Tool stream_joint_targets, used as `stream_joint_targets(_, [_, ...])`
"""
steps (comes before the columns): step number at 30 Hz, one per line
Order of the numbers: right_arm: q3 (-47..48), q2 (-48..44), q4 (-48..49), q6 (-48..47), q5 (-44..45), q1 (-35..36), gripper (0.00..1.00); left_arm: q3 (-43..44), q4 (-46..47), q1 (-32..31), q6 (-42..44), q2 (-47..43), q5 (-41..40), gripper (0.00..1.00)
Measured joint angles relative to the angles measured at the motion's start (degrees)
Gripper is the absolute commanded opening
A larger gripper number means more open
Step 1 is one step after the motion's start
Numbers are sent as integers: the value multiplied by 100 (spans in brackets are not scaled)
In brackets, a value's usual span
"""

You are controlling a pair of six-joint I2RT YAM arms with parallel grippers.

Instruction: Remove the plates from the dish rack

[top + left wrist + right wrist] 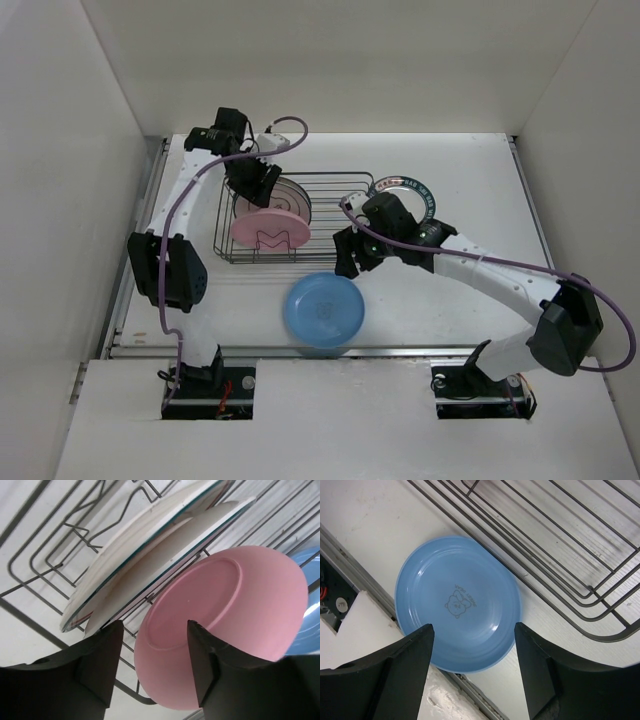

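Three plates stand on edge at the left end of the dish rack (335, 205), mid-table: a pink plate (268, 228) nearest the near edge and two pale plates (150, 555) leaning behind it. The left gripper (255, 182) hovers above them, jaws spread and holding nothing, the pink rim showing between its fingers (100, 665). A blue plate (325, 310) lies flat by the near edge, under the right gripper (350, 258), which is likewise spread and empty. A dark patterned-rim plate (405, 187) lies beside the rack toward the right edge, partly hidden by the right arm (480, 270).
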Motion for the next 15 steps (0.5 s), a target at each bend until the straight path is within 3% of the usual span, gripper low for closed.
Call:
stream_joint_targets(7, [-76, 4, -4, 0, 0, 0, 71, 118, 219, 2, -197, -610, 17, 66])
stream_joint_targets(15, [-179, 39, 2, 0, 0, 0, 71, 323, -372, -136, 299, -809, 249, 61])
